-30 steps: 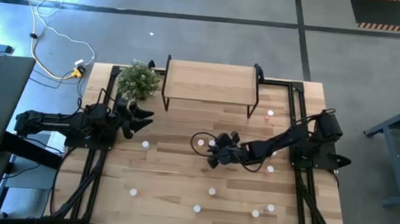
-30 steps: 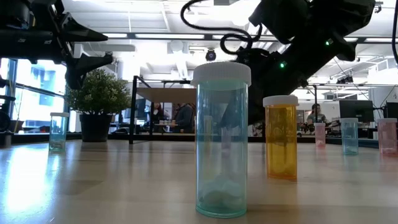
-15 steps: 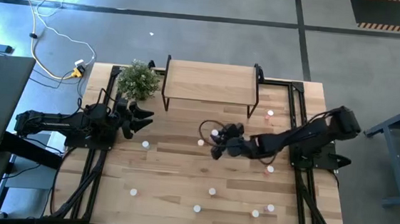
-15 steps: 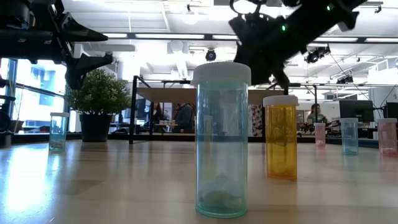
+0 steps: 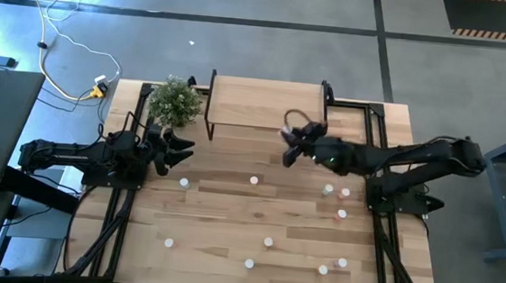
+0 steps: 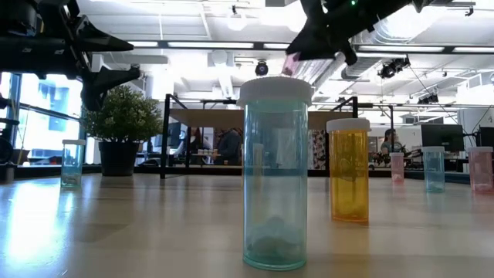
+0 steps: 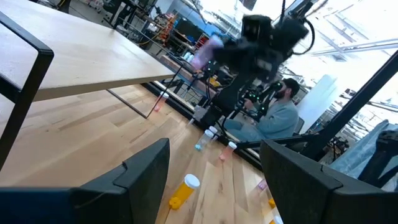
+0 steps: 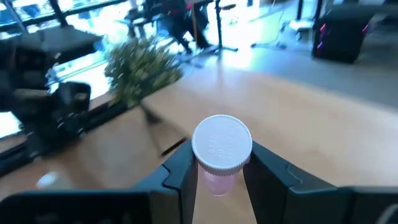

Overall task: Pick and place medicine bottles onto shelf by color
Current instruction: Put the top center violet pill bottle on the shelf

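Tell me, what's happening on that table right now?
Right gripper shut on pink bottle, raised near the shelf. Left gripper open, parked by the plant. Nothing blocking the shelf.

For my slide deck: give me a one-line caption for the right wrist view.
Right gripper holds a white-capped pink medicine bottle above the light-wood shelf, potted plant beyond.

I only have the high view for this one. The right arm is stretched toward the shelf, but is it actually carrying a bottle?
Observer: Yes. In the right wrist view the right gripper is shut on a pink bottle with a white cap.
Operator: Is it lifted or dragging?
Observer: Lifted; the low view shows it high above the teal bottle.
Operator: And the left arm?
Observer: The left gripper is open and empty, near the plant.
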